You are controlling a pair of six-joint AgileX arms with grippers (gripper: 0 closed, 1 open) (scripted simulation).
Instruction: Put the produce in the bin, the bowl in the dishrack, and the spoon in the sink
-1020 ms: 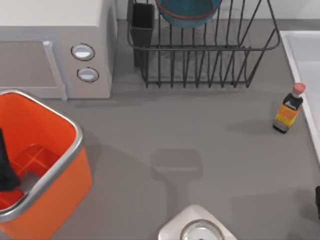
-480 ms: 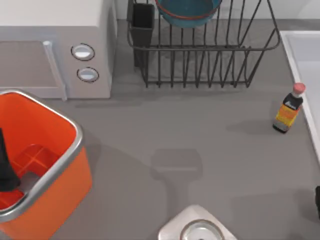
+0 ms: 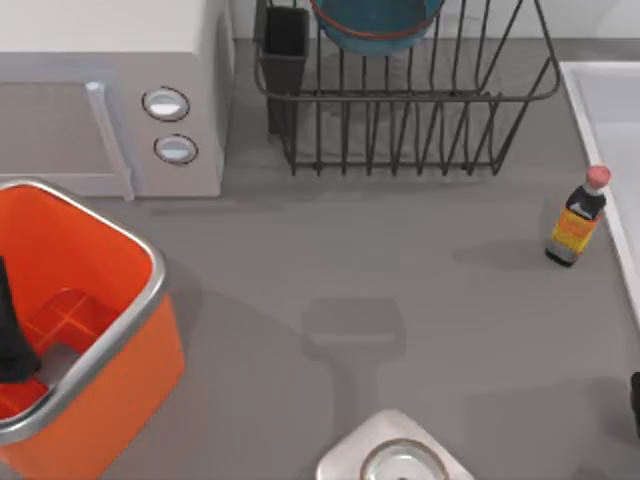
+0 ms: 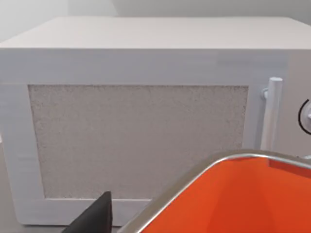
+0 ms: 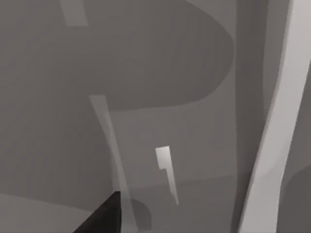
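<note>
The blue bowl (image 3: 375, 25) with its orange-brown band rests in the dark wire dishrack (image 3: 400, 130) at the table's back. The orange bin (image 3: 130, 310) stands at the front left. My left gripper (image 3: 10, 340) hangs as a dark shape over its ribbed floor at the left edge. In the left wrist view one dark fingertip (image 4: 95, 216) sits beside the bin's silver rim (image 4: 194, 174). The white sink (image 3: 612, 90) lies at the right edge. My right gripper (image 3: 635, 400) is a dark sliver at the front right. The produce and the spoon are out of view.
A white microwave (image 3: 110, 90) stands at the back left, close behind the bin. A small brown bottle (image 3: 577, 218) with a red cap stands upright beside the sink. A black utensil cup (image 3: 285, 45) sits at the rack's left corner. A silver fixture (image 3: 395, 455) sits at the front edge.
</note>
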